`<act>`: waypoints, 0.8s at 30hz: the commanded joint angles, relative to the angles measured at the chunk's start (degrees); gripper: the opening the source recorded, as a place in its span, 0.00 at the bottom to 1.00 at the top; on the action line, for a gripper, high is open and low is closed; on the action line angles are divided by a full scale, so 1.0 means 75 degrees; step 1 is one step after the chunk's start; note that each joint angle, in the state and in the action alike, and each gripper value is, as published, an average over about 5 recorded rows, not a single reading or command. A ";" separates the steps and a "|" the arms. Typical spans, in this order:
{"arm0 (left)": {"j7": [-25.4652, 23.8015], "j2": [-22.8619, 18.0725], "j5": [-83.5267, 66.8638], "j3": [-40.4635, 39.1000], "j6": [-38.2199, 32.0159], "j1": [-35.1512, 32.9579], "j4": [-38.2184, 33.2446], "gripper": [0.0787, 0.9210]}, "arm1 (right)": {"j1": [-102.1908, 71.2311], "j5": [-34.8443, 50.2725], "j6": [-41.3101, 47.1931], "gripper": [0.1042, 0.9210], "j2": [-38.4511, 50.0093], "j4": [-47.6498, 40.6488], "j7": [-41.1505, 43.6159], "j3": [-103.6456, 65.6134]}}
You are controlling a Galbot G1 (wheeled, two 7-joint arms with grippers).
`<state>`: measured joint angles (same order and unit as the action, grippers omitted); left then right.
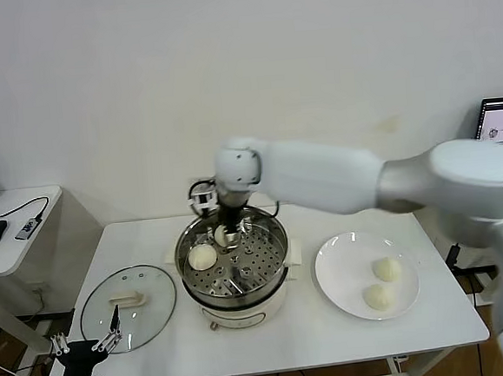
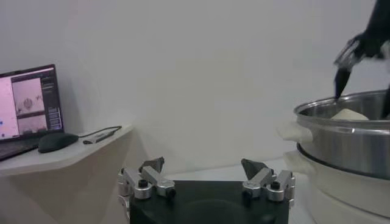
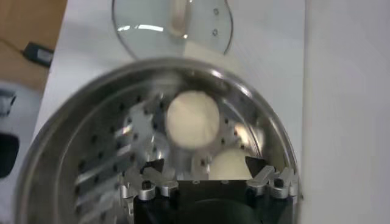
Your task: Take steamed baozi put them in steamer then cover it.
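Note:
The steel steamer [image 1: 284, 253] stands mid-table on its cream base. One baozi [image 1: 202, 257] lies on the perforated tray at its left side. A second baozi [image 1: 224, 235] lies at the far side, under my right gripper [image 1: 228, 232]. In the right wrist view the right gripper [image 3: 204, 165] hangs open inside the pot [image 3: 73, 122], with that baozi [image 3: 230, 165] between its spread fingers and the other baozi [image 3: 192, 119] beyond. Two more baozi [image 1: 386, 269] [image 1: 378, 296] lie on the white plate [image 1: 340, 259]. The glass cover [image 1: 146, 288] lies flat, left of the steamer. My left gripper [image 1: 90, 344] waits open at the table's front left.
The right arm reaches across from the right, to the steamer. The left wrist view shows the open left gripper [image 2: 202, 164], the steamer's side [image 2: 347, 140], and a side desk with a laptop [image 2: 27, 100] and a mouse [image 2: 58, 141].

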<state>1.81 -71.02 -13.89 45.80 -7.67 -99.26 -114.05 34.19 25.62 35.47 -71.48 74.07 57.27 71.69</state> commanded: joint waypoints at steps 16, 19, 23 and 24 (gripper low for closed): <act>-0.0007 -0.0040 0.0234 -0.0209 0.0055 -0.0050 -0.0059 0.88 | -0.1381 -0.2925 -0.1819 0.88 0.6036 0.2771 0.0963 -0.0365; -0.0005 -0.0060 0.0268 -0.0217 0.0043 -0.0081 -0.0037 0.88 | -0.2022 -0.3310 -0.1989 0.88 0.6114 0.2609 0.0831 -0.0721; 0.0000 -0.0073 0.0306 -0.0222 0.0046 -0.0099 -0.0042 0.88 | -0.2703 -0.3598 -0.2049 0.88 0.6024 0.2357 0.0653 -0.1134; 0.0001 -0.0075 0.0309 -0.0220 0.0052 -0.0096 -0.0047 0.88 | -0.2860 -0.3622 -0.2025 0.88 0.5984 0.2310 0.0622 -0.1242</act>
<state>1.81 -71.60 -11.69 44.23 -7.27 -99.95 -114.42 24.68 5.96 22.97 -33.05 91.23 62.80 68.16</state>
